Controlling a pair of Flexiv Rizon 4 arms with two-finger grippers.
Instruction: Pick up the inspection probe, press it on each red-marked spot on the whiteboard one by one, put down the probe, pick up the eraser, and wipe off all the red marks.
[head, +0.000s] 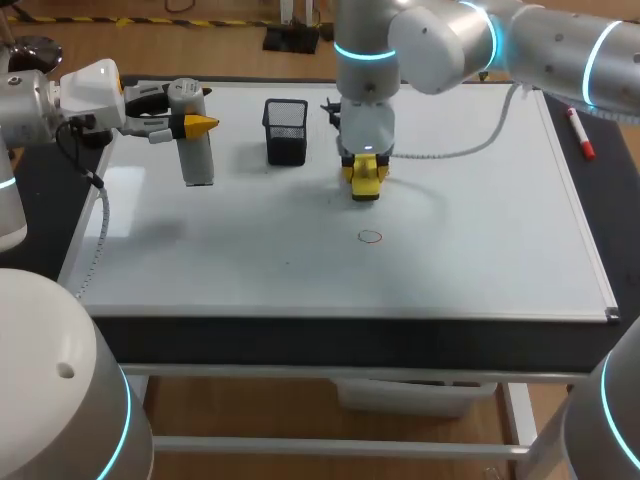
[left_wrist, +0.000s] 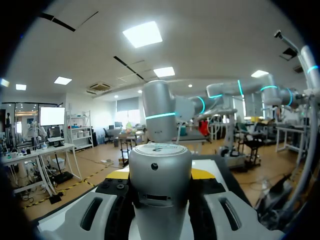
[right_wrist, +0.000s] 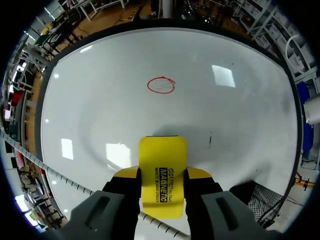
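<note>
My left gripper (head: 190, 125) is shut on the grey cylindrical probe (head: 193, 150), held upright over the whiteboard's (head: 480, 250) far left part. In the left wrist view the probe (left_wrist: 160, 165) fills the gap between the yellow-tipped fingers (left_wrist: 204, 173). My right gripper (head: 365, 172) is shut on the yellow eraser (head: 366, 184), low over the board's middle. A single red circle (head: 370, 237) is drawn on the board in front of it. From the right wrist, the eraser (right_wrist: 161, 155) sticks out past the fingers and the red circle (right_wrist: 161, 85) lies ahead of it.
A black mesh pen holder (head: 286, 130) stands at the back between the two grippers, its corner (right_wrist: 260, 200) close beside the right gripper. A red marker (head: 580, 133) lies at the far right, just off the whiteboard. A coiled cable (head: 450, 152) trails across the board behind the right arm.
</note>
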